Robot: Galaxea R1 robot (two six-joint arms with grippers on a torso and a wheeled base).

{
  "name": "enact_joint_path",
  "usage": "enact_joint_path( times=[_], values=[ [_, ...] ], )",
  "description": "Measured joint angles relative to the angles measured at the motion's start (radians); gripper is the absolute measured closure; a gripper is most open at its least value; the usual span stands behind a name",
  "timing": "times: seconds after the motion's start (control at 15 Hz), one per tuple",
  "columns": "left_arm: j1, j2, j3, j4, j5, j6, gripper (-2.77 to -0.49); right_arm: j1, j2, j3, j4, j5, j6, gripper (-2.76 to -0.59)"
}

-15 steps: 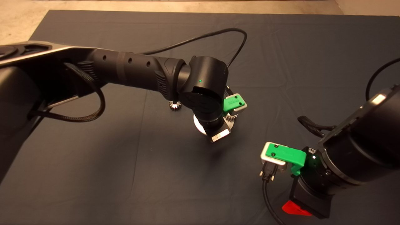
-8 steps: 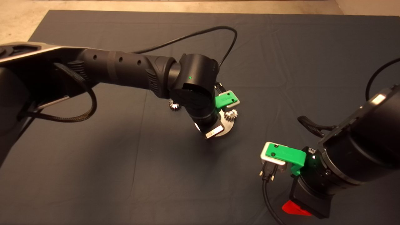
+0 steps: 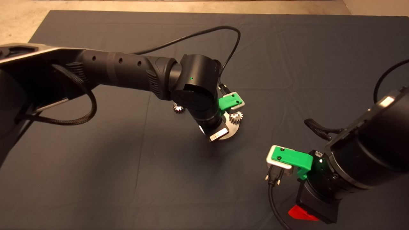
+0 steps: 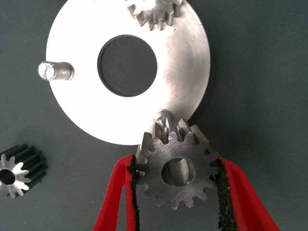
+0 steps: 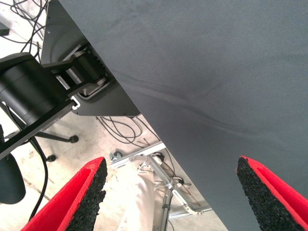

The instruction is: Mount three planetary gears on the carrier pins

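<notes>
In the head view the left arm's wrist hides most of the carrier disc (image 3: 232, 130) at mid-worktop (image 3: 127, 179). The left gripper (image 4: 177, 190) has its jaws clamped on a planetary gear (image 4: 175, 171), held flat with its bore axis upright, directly over one carrier pin (image 4: 163, 115). A second gear (image 4: 155, 12), cut off at the frame edge, sits on another pin; the third pin (image 4: 55, 71) is bare. A third gear (image 4: 18, 169) lies on the mat left of the disc. No writing is readable. The right gripper (image 5: 173, 192) waits at the near right, jaws wide.

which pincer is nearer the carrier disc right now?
Left. The left pincer is shut on a gear at the carrier disc rim, over a pin. The right pincer is parked open at the mat's lower right edge, well away.
</notes>
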State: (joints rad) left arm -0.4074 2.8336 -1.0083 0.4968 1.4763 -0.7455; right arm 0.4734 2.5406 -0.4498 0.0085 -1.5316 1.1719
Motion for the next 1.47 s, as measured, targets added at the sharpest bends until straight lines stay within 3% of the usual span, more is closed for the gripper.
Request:
enact_joint_path(
  times=[0.27,0.73,1.13,1.47],
  values=[
    [0.010,0.018,0.000,0.001,-0.021,0.000,-0.71,0.000,0.003,0.000,0.000,0.000,0.000,-2.00],
    [0.037,0.011,-0.005,0.001,-0.019,0.008,-0.70,-0.005,0.014,0.000,0.000,0.000,0.000,-2.00],
    [0.037,-0.030,-0.018,0.002,-0.017,0.040,-0.70,-0.005,0.016,0.000,0.000,0.000,0.000,-2.00],
    [0.037,-0.030,-0.029,0.004,-0.023,0.052,-0.70,-0.005,0.017,0.000,0.000,-0.001,0.000,-2.00]
  ],
)
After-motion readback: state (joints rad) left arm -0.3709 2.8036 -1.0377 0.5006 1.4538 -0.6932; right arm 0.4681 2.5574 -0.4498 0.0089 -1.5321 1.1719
